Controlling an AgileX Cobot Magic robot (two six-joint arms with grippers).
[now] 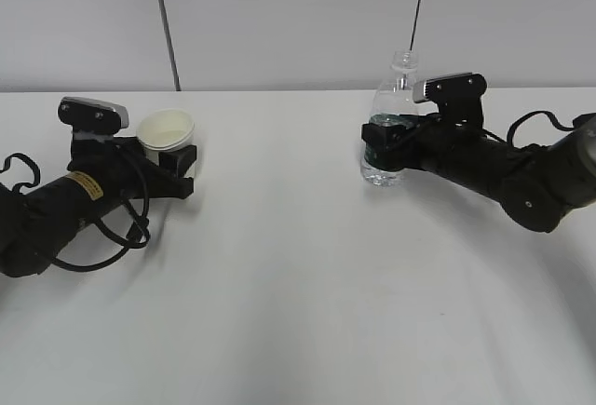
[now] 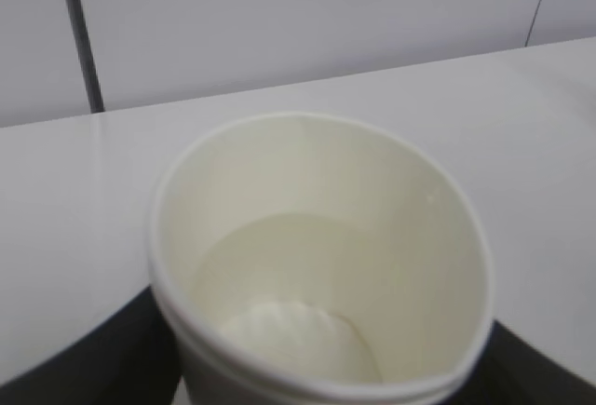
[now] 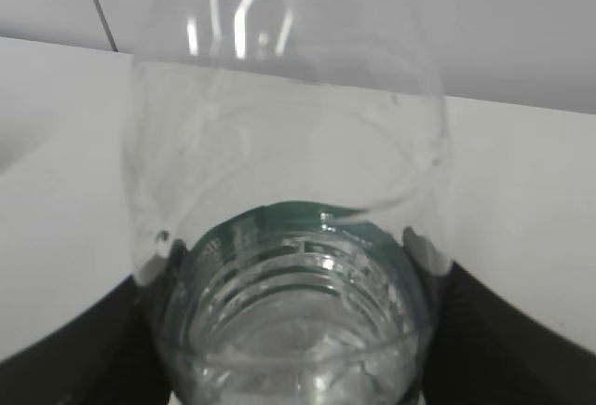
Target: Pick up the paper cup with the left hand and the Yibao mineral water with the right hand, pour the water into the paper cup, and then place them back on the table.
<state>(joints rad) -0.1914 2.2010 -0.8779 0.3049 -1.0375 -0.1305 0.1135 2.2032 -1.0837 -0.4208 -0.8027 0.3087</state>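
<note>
Near the counter's far edge, the left claw is clamped on the cup toward the left side. The right claw is clamped on the upright bottle, well apart to the right.

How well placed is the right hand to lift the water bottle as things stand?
Well placed, it seems. The right hand already has its fingers on both sides of the Yibao mineral water at the label band, the bottle stands upright on the table, and nothing crowds it.
</note>
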